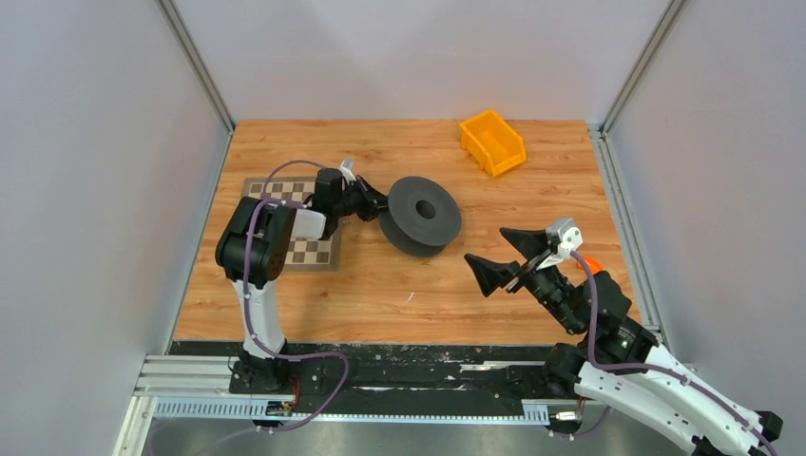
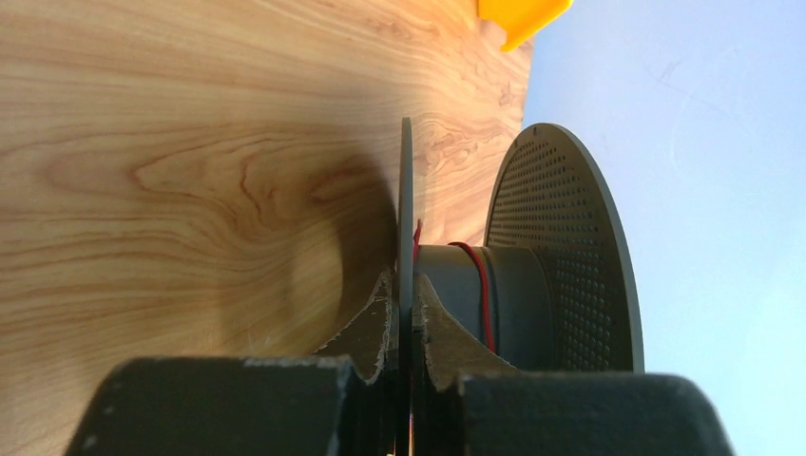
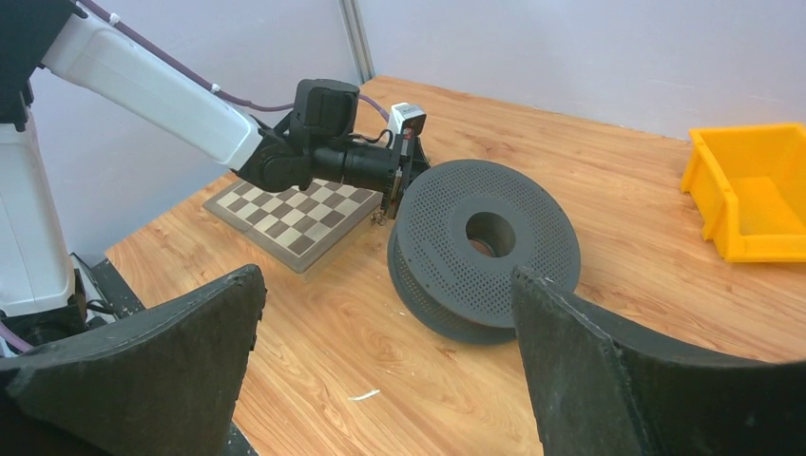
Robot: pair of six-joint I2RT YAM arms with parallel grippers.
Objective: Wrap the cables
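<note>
The dark grey spool (image 1: 423, 214) stands tilted on the wooden table, its perforated flange (image 3: 489, 247) facing up and right. My left gripper (image 1: 383, 211) is shut on the edge of the spool's other, thin flange (image 2: 406, 190), one finger on each side of it (image 2: 406, 285). The cable, a thin red wire (image 2: 482, 285), runs around the spool's hub between the two flanges. It does not show in the top view. My right gripper (image 1: 487, 245) is open and empty, held above the table in front and to the right of the spool (image 3: 385, 285).
A checkerboard (image 1: 318, 252) lies under my left arm, left of the spool. A yellow bin (image 1: 492, 142) sits at the back right. A small white scrap (image 1: 409, 297) lies on the wood in front of the spool. Grey walls enclose the table.
</note>
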